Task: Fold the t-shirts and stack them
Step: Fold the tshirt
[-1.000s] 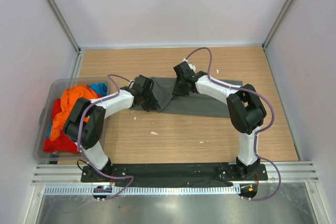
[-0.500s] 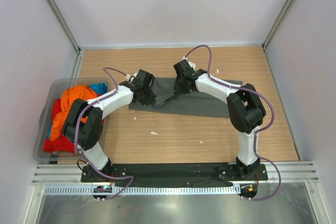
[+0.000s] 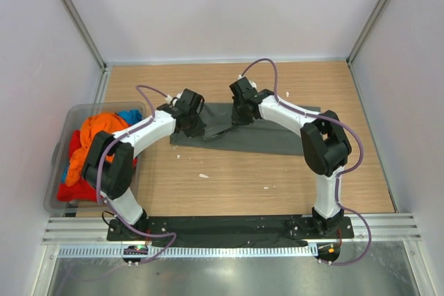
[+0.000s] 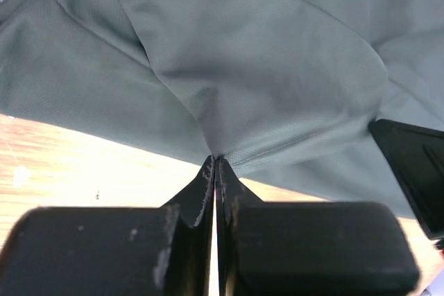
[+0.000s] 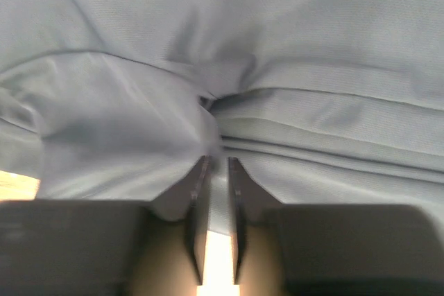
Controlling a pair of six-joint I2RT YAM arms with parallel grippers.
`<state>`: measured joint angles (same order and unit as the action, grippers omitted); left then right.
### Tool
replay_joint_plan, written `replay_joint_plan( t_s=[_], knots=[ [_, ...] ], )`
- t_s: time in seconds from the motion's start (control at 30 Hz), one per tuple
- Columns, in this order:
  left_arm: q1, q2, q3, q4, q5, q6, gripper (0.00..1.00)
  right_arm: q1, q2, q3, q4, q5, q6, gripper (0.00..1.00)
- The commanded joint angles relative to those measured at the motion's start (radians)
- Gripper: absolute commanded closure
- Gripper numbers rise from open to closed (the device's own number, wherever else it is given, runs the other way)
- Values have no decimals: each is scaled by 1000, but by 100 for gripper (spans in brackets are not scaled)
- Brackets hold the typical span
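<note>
A dark grey-green t-shirt (image 3: 270, 133) lies across the middle of the wooden table, its left part bunched between the two grippers. My left gripper (image 3: 194, 121) is shut on a hem of this shirt (image 4: 263, 67) and holds the cloth lifted off the wood. My right gripper (image 3: 238, 112) is slightly open around a fold of the same shirt (image 5: 312, 67) at its far edge. Orange (image 3: 97, 133), red (image 3: 78, 188) and blue (image 3: 129, 116) shirts lie heaped in the bin.
A translucent grey plastic bin (image 3: 60, 202) stands at the table's left edge. Small white specks lie on the wood (image 3: 203, 175) in front of the shirt. Walls close in the table at the back and sides.
My left gripper has moved toward the far edge with the shirt's left part, pulling the bunched cloth flatter. My right gripper has barely shifted.
</note>
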<state>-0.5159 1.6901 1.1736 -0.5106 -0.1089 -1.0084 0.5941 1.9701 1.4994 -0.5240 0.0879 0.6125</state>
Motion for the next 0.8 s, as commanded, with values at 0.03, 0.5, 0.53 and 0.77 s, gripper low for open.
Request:
replay_joint_plan(
  t_s=[0.03, 0.5, 0.53, 0.77],
  knots=[
    [-1, -35, -26, -22, 47, 28, 97, -5, -34, 24, -54, 22, -82, 73],
    [13, 19, 110, -99, 9, 146, 66, -13, -85, -82, 128, -43, 65, 59],
    [14, 26, 104, -68, 5, 152, 66, -13, -82, -94, 165, -50, 75, 58],
    [115, 140, 187, -17, 77, 206, 65, -14, 21, -65, 177, -76, 38, 67]
  ],
)
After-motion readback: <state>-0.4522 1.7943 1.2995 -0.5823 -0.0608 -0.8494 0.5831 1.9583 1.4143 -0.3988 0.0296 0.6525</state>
